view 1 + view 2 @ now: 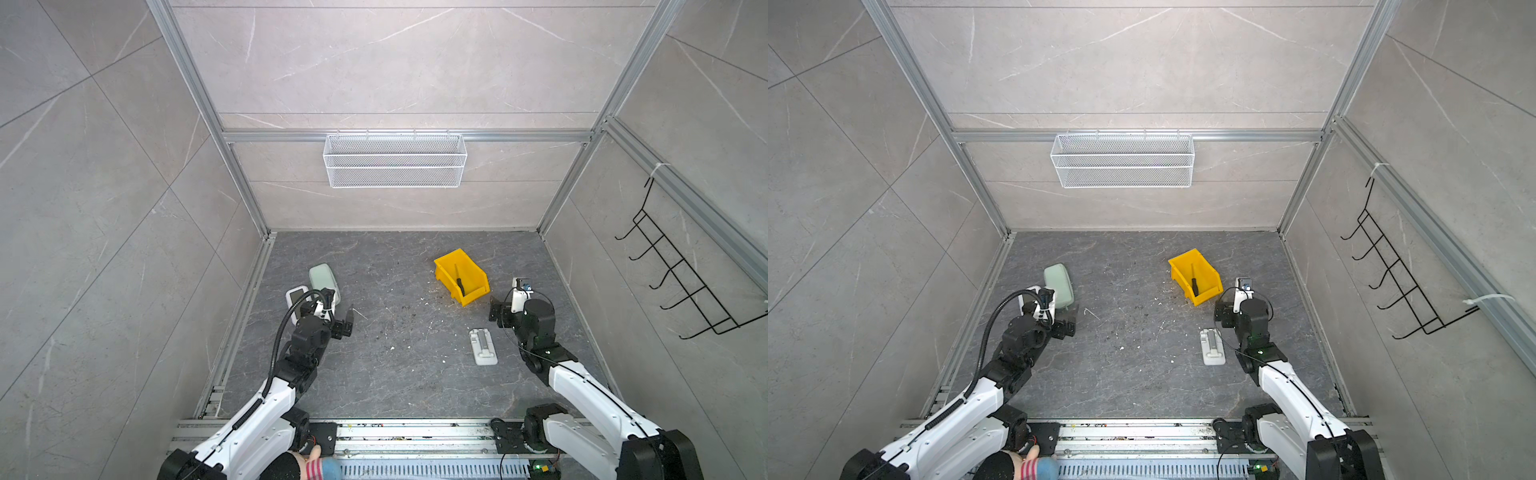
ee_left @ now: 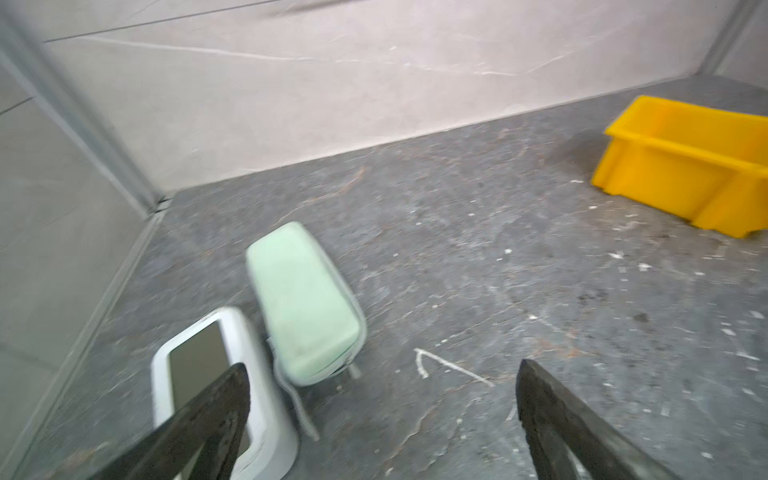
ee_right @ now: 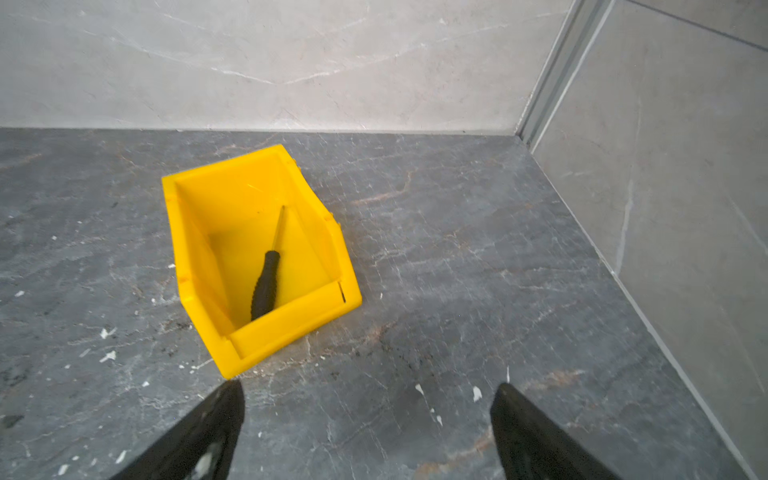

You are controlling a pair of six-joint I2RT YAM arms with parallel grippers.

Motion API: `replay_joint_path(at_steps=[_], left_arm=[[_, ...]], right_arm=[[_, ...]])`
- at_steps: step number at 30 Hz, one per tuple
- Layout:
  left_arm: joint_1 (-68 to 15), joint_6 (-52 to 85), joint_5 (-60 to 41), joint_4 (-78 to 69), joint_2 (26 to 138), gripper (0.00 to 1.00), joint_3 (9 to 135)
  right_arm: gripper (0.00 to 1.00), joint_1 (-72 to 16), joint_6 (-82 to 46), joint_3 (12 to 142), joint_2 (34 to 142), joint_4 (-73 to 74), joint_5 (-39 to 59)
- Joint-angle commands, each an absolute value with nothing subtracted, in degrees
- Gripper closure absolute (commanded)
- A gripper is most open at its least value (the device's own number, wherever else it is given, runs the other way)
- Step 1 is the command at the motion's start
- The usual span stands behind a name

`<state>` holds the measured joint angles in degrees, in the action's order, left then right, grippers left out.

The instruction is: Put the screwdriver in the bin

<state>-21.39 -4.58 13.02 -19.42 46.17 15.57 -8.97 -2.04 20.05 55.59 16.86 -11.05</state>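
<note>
Your right gripper [image 3: 369, 388] hangs empty with its jaws spread wide, just near and right of the bin [image 3: 291, 328]. Its tips are clear of the low front lip. The screwdriver [image 3: 266, 282] already lies inside the bin, handle toward that lip and shaft pointing at the far wall, so the task looks done.

If you need to take it again, expect a light, stiff tool. The black handle looks ribbed and should hold well in the pads. The thin metal shaft is smooth and would likely slip or roll. Grip mid-handle, across its width, and come straight down, because the bin's side walls leave little room. The bin itself looks light and may skid if nudged.

Your left gripper [image 2: 383, 368] is also wide open and holds nothing. It hovers on the left of the floor, just near a green case [image 2: 303, 303] and a white device [image 2: 199, 365], well apart from the bin.

The handle's butt is hidden behind the front lip in the right wrist view. The shaft's tip fades into the yellow, so you can't read the blade type. The left wrist view is blurred, cuts the bin off and shows none of its floor. One finger covers part of the device.
</note>
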Motion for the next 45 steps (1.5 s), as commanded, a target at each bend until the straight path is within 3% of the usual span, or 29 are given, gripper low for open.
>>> replay_joint_path(at_steps=[1, 10, 17, 20, 23, 26, 28, 45], left_arm=[[-17.1, -7.3, 15.0, -23.5, 44.5, 0.00, 13.2], [-1.1, 0.5, 5.9, -33.8, 54.7, 0.00, 9.2], [4.3, 1.4, 1.6, -49.3, 74.6, 0.00, 15.3], [4.9, 2.0, 1.2, -47.2, 80.7, 0.00, 18.8], [5.0, 1.2, -1.4, -57.4, 87.0, 0.00, 17.0], [5.0, 1.4, -0.1, -51.8, 86.1, 0.00, 19.1], [5.0, 1.8, 0.9, -47.9, 85.9, 0.00, 20.6], [4.9, 1.6, 1.2, -48.5, 85.9, 0.00, 20.5]], right_arm=[[0.04, -8.7, -2.9, 14.1, 55.9, 29.0, -14.9], [0.01, -8.3, -1.9, 13.7, 68.0, 42.2, -13.3], [0.01, -7.5, -0.8, 17.3, 78.7, 49.0, -9.5], [0.01, -6.9, -0.3, 17.3, 81.9, 52.0, -6.4], [0.01, -6.3, -0.3, 16.8, 84.6, 55.1, -5.1], [0.01, -5.9, -0.7, 17.3, 87.3, 57.3, -5.3], [0.01, -5.7, -0.7, 19.9, 86.5, 50.5, -4.5], [0.01, -5.7, 0.4, 20.7, 86.8, 49.8, -3.9]])
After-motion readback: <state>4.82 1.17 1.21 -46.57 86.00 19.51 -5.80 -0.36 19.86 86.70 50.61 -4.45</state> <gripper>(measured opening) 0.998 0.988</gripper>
